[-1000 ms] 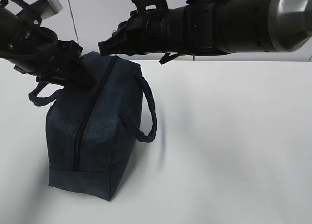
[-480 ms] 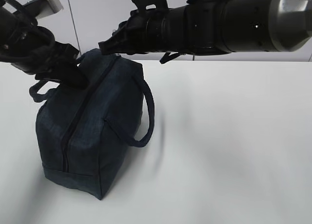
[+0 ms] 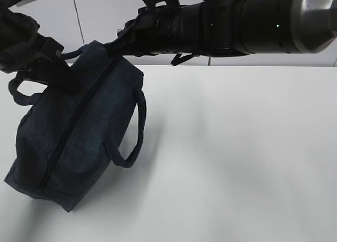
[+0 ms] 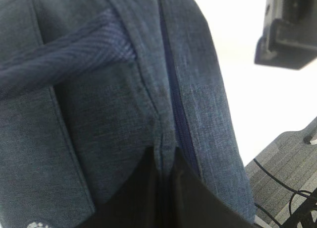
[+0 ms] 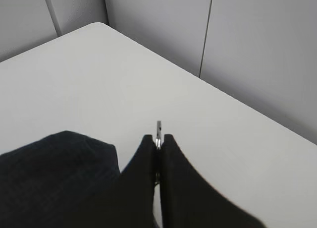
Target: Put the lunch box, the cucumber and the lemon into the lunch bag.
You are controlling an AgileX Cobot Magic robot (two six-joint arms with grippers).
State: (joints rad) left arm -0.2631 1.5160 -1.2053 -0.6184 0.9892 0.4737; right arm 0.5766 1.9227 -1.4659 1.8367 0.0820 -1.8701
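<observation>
The lunch bag [image 3: 73,131] sits at the left of the white table [image 3: 237,147], tilted, its far end raised, zipper [image 4: 174,104] closed along the top. The left gripper [image 4: 161,188] is clamped together on a fold of bag fabric beside the zipper seam. The right gripper [image 5: 158,141] is pressed shut on the silver ring pull [image 5: 158,131] at the bag's far end. One loop handle [image 3: 131,131] hangs on the right side.
</observation>
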